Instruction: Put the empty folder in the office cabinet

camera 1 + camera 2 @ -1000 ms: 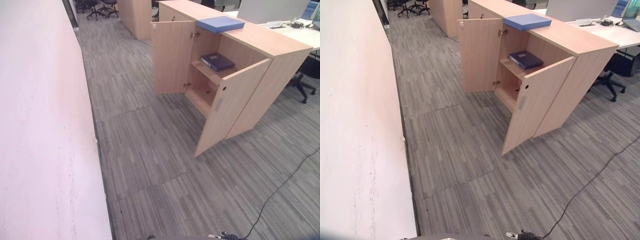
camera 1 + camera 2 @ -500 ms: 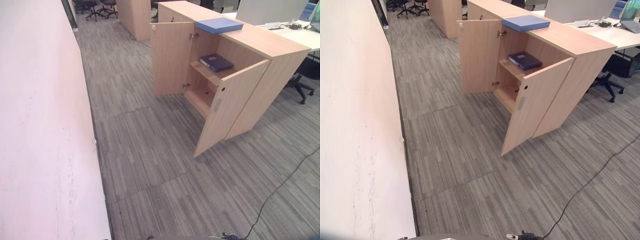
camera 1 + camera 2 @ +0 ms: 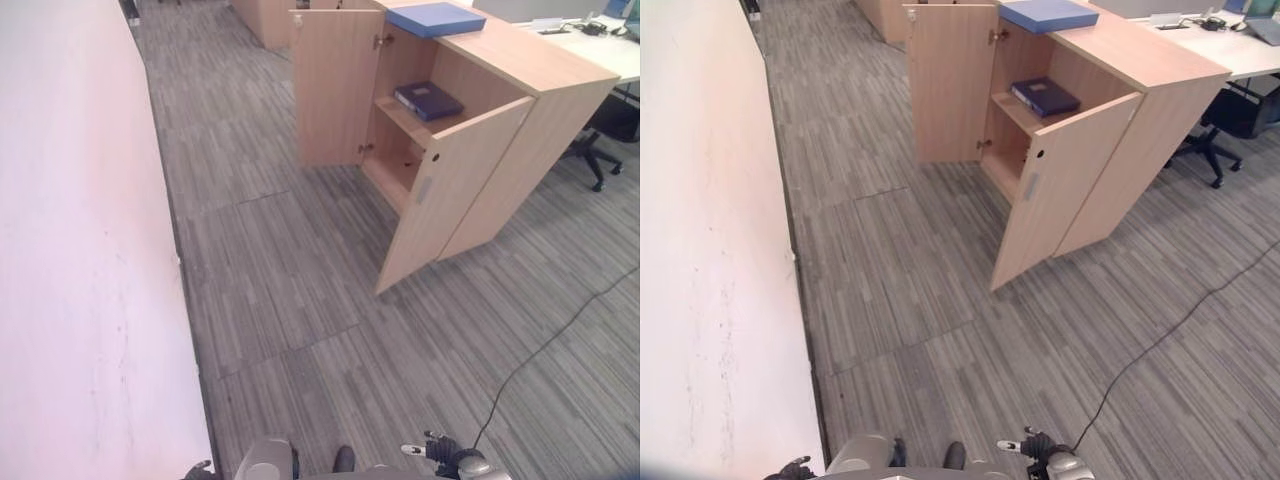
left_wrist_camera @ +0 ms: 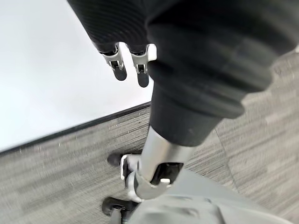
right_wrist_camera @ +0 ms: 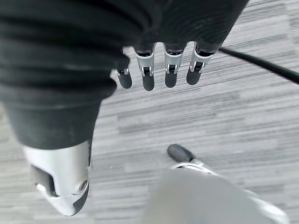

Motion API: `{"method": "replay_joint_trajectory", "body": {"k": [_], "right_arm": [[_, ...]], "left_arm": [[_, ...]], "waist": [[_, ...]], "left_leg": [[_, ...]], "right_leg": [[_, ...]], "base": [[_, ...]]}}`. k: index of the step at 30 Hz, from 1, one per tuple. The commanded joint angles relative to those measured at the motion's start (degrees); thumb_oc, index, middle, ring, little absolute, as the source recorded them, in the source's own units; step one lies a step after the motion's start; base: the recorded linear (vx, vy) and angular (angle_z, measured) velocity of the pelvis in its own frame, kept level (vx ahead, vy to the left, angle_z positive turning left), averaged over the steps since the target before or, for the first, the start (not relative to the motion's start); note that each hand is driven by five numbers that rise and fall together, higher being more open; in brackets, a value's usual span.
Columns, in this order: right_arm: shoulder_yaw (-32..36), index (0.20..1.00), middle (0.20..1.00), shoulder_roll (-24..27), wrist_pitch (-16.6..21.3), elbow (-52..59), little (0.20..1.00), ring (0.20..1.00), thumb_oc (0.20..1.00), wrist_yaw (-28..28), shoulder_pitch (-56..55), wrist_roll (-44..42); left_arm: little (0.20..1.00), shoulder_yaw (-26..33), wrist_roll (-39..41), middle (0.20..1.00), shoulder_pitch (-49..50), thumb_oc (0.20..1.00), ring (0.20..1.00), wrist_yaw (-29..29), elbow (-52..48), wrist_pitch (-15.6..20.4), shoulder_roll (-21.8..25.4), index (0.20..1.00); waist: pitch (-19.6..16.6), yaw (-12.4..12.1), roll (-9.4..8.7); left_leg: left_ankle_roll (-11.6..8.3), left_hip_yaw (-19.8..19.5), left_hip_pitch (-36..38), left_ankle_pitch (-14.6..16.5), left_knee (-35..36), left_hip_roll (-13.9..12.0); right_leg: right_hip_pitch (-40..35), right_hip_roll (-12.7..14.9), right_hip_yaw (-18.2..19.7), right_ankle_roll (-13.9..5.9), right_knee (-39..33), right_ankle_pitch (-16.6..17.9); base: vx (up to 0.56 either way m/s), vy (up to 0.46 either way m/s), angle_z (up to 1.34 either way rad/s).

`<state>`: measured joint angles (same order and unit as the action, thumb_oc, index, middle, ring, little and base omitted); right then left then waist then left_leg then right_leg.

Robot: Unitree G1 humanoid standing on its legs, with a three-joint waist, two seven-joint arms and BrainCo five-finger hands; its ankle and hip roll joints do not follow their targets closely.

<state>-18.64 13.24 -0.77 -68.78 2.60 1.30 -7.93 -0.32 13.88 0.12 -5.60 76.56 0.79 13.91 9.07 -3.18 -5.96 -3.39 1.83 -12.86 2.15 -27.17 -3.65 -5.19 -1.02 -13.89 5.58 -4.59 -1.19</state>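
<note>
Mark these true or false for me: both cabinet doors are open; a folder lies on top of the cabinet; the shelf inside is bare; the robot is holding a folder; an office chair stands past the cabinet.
1. Both doors of the cabinet are open. True.
2. A light blue folder lies on top of the cabinet. True.
3. The shelf inside is bare. False: a dark blue folder lies on it.
4. The robot is holding a folder. False: the left robot hand and right robot hand hang with straight fingers, holding nothing.
5. An office chair stands past the cabinet. True.
</note>
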Motion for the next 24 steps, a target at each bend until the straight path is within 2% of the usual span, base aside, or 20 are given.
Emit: {"method": "replay_joint_trajectory", "body": {"k": [1,4,7,8,9,11,13,16,19,21,22,24], "right_arm": [[-0.6,1.0,1.0,1.8,0.4,1.5,1.0,1.0,1.0,0.3,0.5,-1.8],[-0.1,1.0,1.0,1.6,0.6,-2.3,1.0,1.0,1.0,-0.9,0.8,-1.2],[0.1,1.0,1.0,1.8,0.6,-5.1,1.0,1.0,1.0,-1.1,2.1,-0.4],[0.3,1.0,1.0,1.8,0.6,-5.6,1.0,1.0,1.0,-0.9,2.1,-0.1],[0.4,1.0,1.0,1.6,0.5,-6.0,1.0,1.0,1.0,-0.6,1.9,0.2],[0.7,1.0,1.0,1.3,0.5,-6.9,1.0,1.0,1.0,-0.1,1.1,1.0],[1.0,1.0,1.0,1.0,0.2,-7.8,1.0,1.0,1.0,0.3,1.0,1.3],[1.1,1.0,1.0,0.3,-0.1,-8.4,1.0,1.0,1.0,0.9,1.3,1.9],[0.9,1.0,1.0,-0.2,-0.3,-8.1,1.0,1.0,1.0,1.6,1.2,2.7],[1.5,1.0,1.0,0.0,-0.3,-7.9,1.0,1.0,1.0,1.7,1.2,2.3],[2.0,1.0,1.0,0.2,-0.2,-7.5,1.0,1.0,1.0,1.6,1.1,1.8],[3.6,1.0,1.0,1.0,-0.2,-6.5,1.0,1.0,1.0,1.8,1.0,0.2]], "left_arm": [[1.0,0.3,3.0,1.0,0.3,1.0,1.0,-0.4,2.1,0.9,0.8,1.0],[1.0,0.3,3.2,1.0,0.5,1.0,1.0,-0.8,2.0,0.9,-0.2,1.0],[1.0,0.2,3.0,1.0,0.8,1.0,1.0,-0.5,1.9,1.0,-0.8,1.0],[1.0,0.3,2.8,1.0,1.1,1.0,1.0,-0.4,2.2,1.0,-0.9,1.0],[1.0,0.9,2.3,1.0,1.9,1.0,1.0,-0.1,2.8,0.7,-1.0,1.0],[1.0,1.4,1.1,1.0,3.2,1.0,1.0,-0.3,3.9,0.7,-1.0,1.0],[1.0,2.1,0.8,1.0,3.5,1.0,1.0,-0.3,4.2,0.7,-0.9,1.0],[1.0,2.6,0.6,1.0,3.6,1.0,1.0,-0.4,4.4,0.8,-0.7,1.0],[1.0,2.5,-0.2,1.0,3.3,1.0,1.0,-0.7,4.0,1.0,0.0,1.0],[1.0,2.4,-0.1,1.0,3.0,1.0,1.0,-0.9,3.4,1.1,0.5,1.0],[1.0,2.1,-0.2,1.0,2.8,1.0,1.0,-1.0,3.2,1.2,0.7,1.0],[1.0,1.6,-0.2,1.0,2.6,1.0,1.0,-0.9,3.0,1.1,0.9,1.0]], "waist": [[0.2,-0.9,0.25],[0.0,-2.3,2.05],[0.2,-3.7,3.43],[0.1,-4.0,3.77],[-0.7,-4.1,4.29],[-2.3,-4.0,5.17],[-3.4,-4.2,5.22],[-4.9,-4.8,4.46],[-6.3,-5.4,3.17],[-7.0,-5.7,2.25],[-7.3,-5.8,2.02],[-7.4,-5.4,1.93]], "left_leg": [[0.11,-0.4,-1.5,-5.0,8.6,-0.6],[-1.53,-1.6,-3.2,-12.0,22.3,-0.7],[-2.79,0.0,-4.9,-15.2,30.9,-0.5],[-3.13,1.0,-5.7,-15.7,31.3,-0.9],[-2.92,1.9,-5.0,-14.9,32.2,-1.4],[-3.44,2.7,-3.3,-16.3,32.2,-1.9],[-3.41,3.5,-2.6,-16.6,32.2,-1.8],[-2.33,4.9,-1.7,-15.1,32.2,-0.9],[-0.47,6.2,-0.2,-12.7,32.2,1.4],[1.1,6.7,1.1,-10.9,32.2,4.0],[2.02,6.8,1.8,-10.1,32.2,5.6],[4.4,6.1,4.0,-8.0,32.2,9.5]], "right_leg": [[-3.2,1.7,0.0,-8.4,1.0,-1.1],[-5.3,0.6,1.1,-8.8,-0.2,-2.2],[-7.5,0.5,2.3,-9.24,-0.4,-3.8],[-8.4,0.5,2.7,-9.39,-0.4,-4.4],[-8.8,0.4,3.2,-9.69,-0.4,-4.6],[-9.5,0.8,3.0,-10.2,-0.4,-5.6],[-9.6,2.4,2.6,-11.06,-0.4,-6.2],[-10.1,6.1,1.9,-13.16,-0.4,-6.0],[-9.3,11.2,1.4,-15.8,1.7,-3.4],[-8.2,15.3,1.3,-17.43,5.6,0.8],[-7.5,17.5,1.2,-18.14,8.4,3.8],[-4.6,22.1,2.3,-18.78,18.2,12.8]], "base": [[0.17,0.055,0.04],[0.21,0.08,-0.01],[0.24,0.094,-0.15],[0.26,0.127,-0.13],[0.28,0.148,-0.18],[0.3,0.185,-0.29],[0.29,0.209,-0.21],[0.29,0.216,-0.13],[0.3,0.241,-0.1],[0.29,0.262,-0.12],[0.27,0.292,-0.08],[0.26,0.375,0.01]]}}
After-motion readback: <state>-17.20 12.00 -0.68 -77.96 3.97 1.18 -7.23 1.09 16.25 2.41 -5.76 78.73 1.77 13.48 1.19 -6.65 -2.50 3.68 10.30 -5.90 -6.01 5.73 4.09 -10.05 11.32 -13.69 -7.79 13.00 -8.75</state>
